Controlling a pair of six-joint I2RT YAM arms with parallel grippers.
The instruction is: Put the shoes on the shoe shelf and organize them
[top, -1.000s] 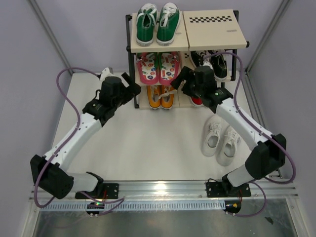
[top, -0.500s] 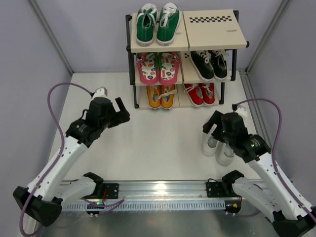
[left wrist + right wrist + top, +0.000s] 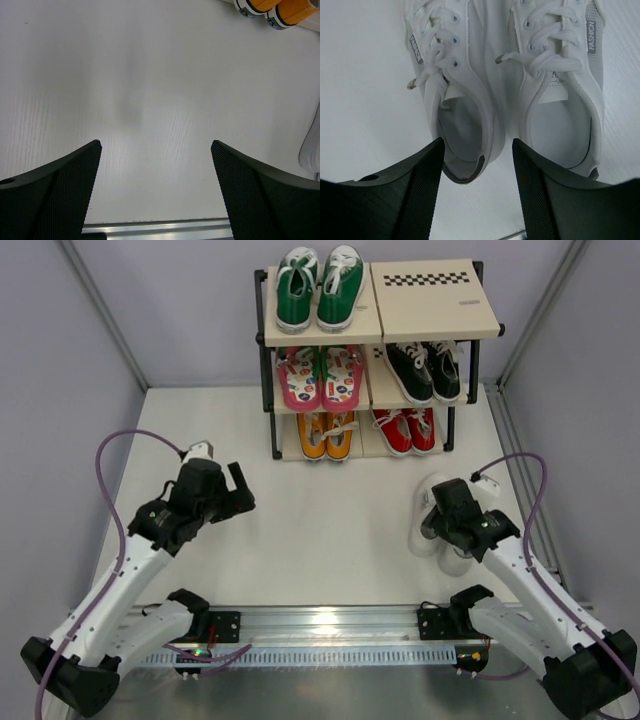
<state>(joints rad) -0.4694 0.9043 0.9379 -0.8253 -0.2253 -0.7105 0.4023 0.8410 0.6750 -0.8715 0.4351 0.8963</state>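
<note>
A pale grey booth encloses a white counter (image 3: pixel 320 520). Well ahead of both pairs of jaws stands the three-tier black-framed shoe shelf with beige boards (image 3: pixel 430 310).

Five of the six pairs look done. The orange canvas sneakers with white laces (image 3: pixel 327 435) sit on the bottom tier and the pink flip-flops with dotted insoles (image 3: pixel 320 377) are on the tier above.

The plain white lace-up sneakers (image 3: pixel 470 60) are left, lying side by side on the counter directly under the right jaws. These jaws stand partly apart astride one shoe's heel, with no grip made as far as I can judge.

The left jaws are spread wide and empty over bare counter, with the orange heels far ahead of them. The shelf's top-right board is bare, a likely home for the white pair.
</note>
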